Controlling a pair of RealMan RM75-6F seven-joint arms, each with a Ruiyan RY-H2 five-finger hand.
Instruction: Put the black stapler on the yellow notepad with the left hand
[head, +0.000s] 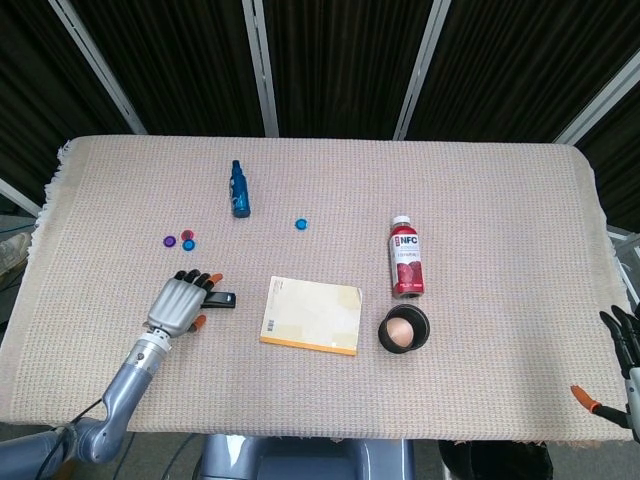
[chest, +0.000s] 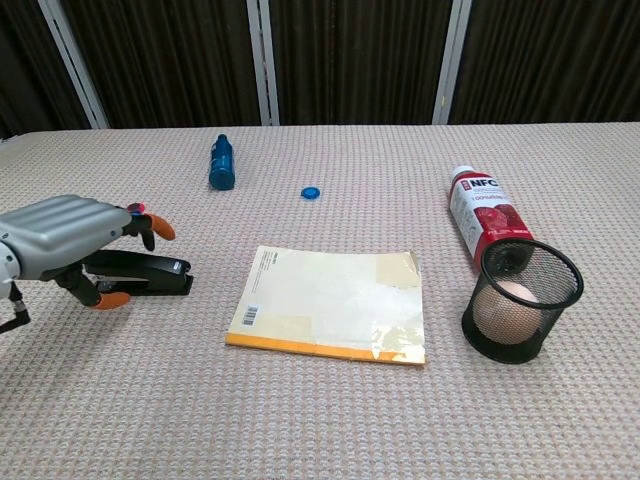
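The black stapler (head: 224, 298) (chest: 152, 272) lies flat on the cloth, left of the yellow notepad (head: 311, 315) (chest: 330, 302), with a gap between them. My left hand (head: 180, 303) (chest: 62, 235) hovers over the stapler's left part, fingers stretched across its far side and the thumb on the near side. The hand hides only the left part of the stapler in the head view. No firm grip shows. My right hand (head: 626, 352) sits at the table's right front corner, fingers apart, holding nothing; the chest view does not show it.
A blue bottle (head: 239, 189) (chest: 221, 162) lies at the back left, a small blue cap (head: 301, 224) (chest: 311, 192) beside it. Three small discs (head: 178, 241) lie behind my left hand. A red drink bottle (head: 406, 258) (chest: 482, 215) lies right of the notepad, next to a mesh cup (head: 403, 330) (chest: 520, 300) holding an egg.
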